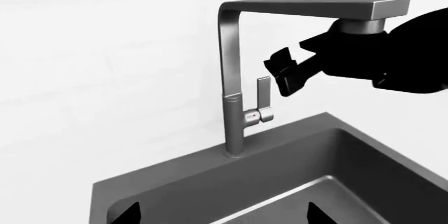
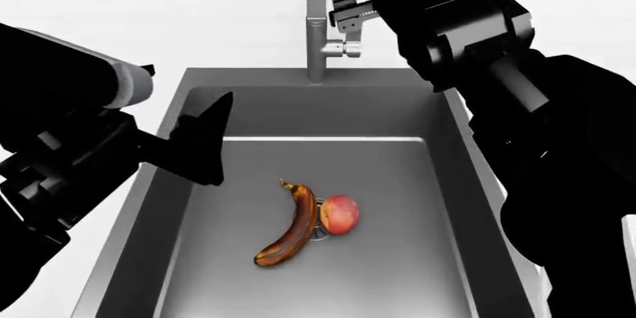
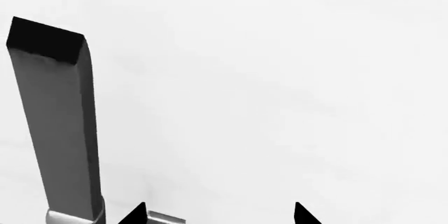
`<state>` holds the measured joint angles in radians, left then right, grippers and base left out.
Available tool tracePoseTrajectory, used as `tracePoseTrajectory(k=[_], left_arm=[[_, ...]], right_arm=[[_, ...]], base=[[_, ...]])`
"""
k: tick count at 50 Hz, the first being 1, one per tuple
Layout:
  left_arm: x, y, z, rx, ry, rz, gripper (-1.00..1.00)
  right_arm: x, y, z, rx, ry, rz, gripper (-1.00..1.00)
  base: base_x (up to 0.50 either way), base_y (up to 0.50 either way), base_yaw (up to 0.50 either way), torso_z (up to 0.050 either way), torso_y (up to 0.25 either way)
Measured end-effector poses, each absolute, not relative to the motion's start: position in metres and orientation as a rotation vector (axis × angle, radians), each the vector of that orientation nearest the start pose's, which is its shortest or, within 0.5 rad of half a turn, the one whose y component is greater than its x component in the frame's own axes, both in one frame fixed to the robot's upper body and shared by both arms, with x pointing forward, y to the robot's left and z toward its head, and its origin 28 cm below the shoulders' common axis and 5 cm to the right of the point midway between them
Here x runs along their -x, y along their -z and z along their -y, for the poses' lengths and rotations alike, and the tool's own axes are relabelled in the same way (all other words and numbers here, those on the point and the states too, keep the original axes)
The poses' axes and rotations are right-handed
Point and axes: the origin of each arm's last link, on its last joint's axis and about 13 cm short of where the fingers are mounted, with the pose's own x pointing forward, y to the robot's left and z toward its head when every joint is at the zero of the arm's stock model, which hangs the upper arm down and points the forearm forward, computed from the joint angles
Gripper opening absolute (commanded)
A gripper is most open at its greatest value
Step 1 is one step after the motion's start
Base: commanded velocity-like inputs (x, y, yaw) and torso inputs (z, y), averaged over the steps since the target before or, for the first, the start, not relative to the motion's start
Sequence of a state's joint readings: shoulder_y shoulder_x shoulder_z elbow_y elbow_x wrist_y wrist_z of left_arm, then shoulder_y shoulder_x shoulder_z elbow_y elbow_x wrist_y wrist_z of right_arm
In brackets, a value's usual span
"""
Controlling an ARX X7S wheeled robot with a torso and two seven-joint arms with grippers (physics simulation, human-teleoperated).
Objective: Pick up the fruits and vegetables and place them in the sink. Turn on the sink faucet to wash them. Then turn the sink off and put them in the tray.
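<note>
A brown-orange banana (image 2: 290, 227) and a red-and-yellow apple (image 2: 340, 214) lie side by side over the drain on the bottom of the dark grey sink (image 2: 398, 109). The silver faucet (image 2: 315, 27) stands at the sink's back edge, and it also shows in the left wrist view (image 1: 231, 77) and the right wrist view (image 3: 60, 124). Its side lever (image 1: 264, 98) stands upright. My right gripper (image 2: 348, 9) is open just right of the lever, close but apart from it (image 1: 284, 72). My left gripper (image 2: 204, 139) is open and empty over the sink's left side. The tray is out of view.
A plain white wall (image 1: 105, 51) rises behind the faucet. White counter (image 2: 556, 35) borders the sink's rim. My right arm (image 2: 556, 184) reaches along the sink's right side and my left arm (image 2: 59, 132) along its left.
</note>
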<state>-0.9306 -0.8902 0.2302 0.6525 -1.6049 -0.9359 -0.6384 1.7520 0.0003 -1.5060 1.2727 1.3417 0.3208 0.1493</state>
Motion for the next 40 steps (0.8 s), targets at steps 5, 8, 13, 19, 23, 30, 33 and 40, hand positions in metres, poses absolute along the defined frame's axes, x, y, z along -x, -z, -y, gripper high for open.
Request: tracePoseTrajectory(k=[5, 8, 13, 19, 23, 30, 33, 40], left_arm=[[-0.2022, -0.2802, -0.2534, -0.101, 0.395, 0.028, 1.00], [-0.2020, -0.2804, -0.2535, -0.099, 0.396, 0.028, 1.00], [-0.2018, -0.2804, -0.2536, -0.097, 0.397, 0.029, 1.00], [-0.2016, -0.2800, -0.2534, -0.107, 0.395, 0.031, 1.00], [-0.2016, -0.2794, -0.2534, -0.111, 0.395, 0.030, 1.00], [-0.2017, -0.2787, -0.2537, -0.114, 0.395, 0.030, 1.00], [-0.2017, -0.2784, -0.2537, -0.115, 0.396, 0.029, 1.00], [-0.2015, -0.2785, -0.2540, -0.110, 0.397, 0.029, 1.00]], right_arm=[[-0.4286, -0.3215, 0.0576, 0.236, -0.119, -0.059, 1.00], [-0.4287, -0.3220, 0.0571, 0.236, -0.130, -0.053, 1.00], [-0.4289, -0.3220, 0.0567, 0.236, -0.146, -0.049, 1.00], [-0.4289, -0.3222, 0.0566, 0.235, -0.155, -0.048, 1.00], [-0.4290, -0.3215, 0.0567, 0.234, -0.157, -0.050, 1.00], [-0.4291, -0.3207, 0.0569, 0.232, -0.157, -0.051, 1.00], [-0.4292, -0.3200, 0.0570, 0.231, -0.156, -0.053, 1.00], [-0.4293, -0.3197, 0.0576, 0.226, -0.141, -0.055, 1.00]], base=[[0.00, 0.00, 0.00, 0.000, 0.000], [0.00, 0.00, 0.00, 0.000, 0.000], [0.00, 0.00, 0.00, 0.000, 0.000], [0.00, 0.00, 0.00, 0.000, -0.130], [0.00, 0.00, 0.00, 0.000, -0.202], [0.00, 0.00, 0.00, 0.000, -0.115], [0.00, 0.00, 0.00, 0.000, -0.082], [0.00, 0.00, 0.00, 0.000, 0.000]])
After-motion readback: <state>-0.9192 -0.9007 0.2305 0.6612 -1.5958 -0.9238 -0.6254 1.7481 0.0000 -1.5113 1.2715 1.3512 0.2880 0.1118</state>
